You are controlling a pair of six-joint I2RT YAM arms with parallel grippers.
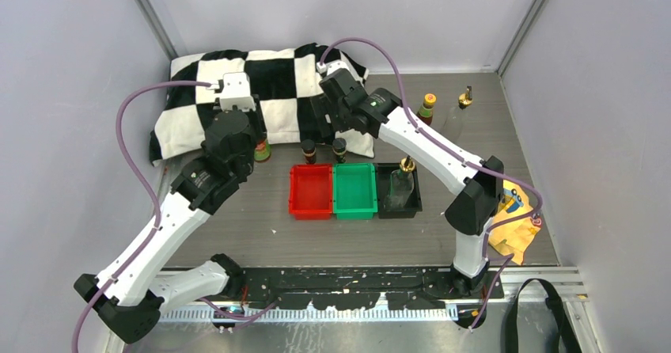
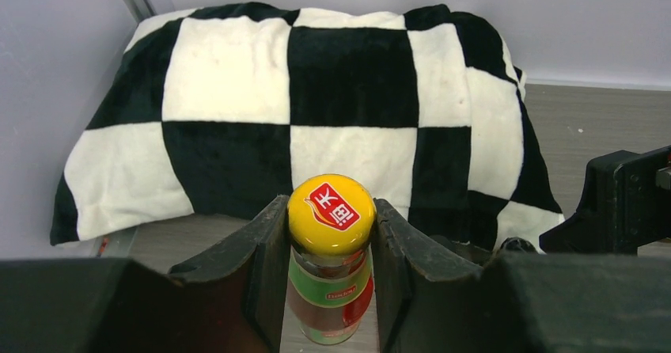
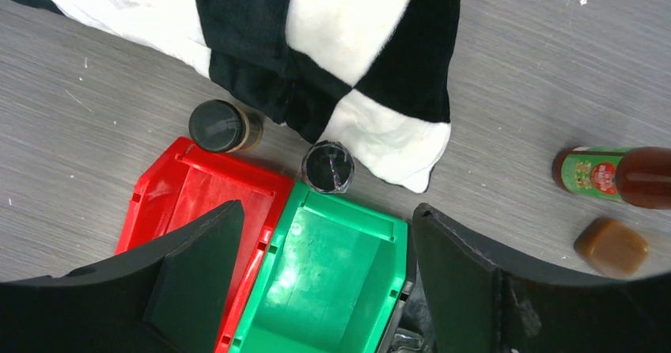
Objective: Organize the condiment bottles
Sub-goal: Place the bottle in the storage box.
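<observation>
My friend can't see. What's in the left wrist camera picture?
The left gripper is shut on a yellow-capped, reddish-brown bottle with a green label, standing upright between its black fingers. Behind it, a black-and-white checkered blanket lies on the grey table.

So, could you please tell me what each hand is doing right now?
Left hand: closed on the yellow-capped bottle.
Right hand: open, holding nothing.

Black fingers (image 2: 261, 250) clamp a yellow-capped bottle (image 2: 330, 278) before a checkered blanket (image 2: 316, 108).

Lab cell: grey panel walls (image 1: 71, 60)
</observation>
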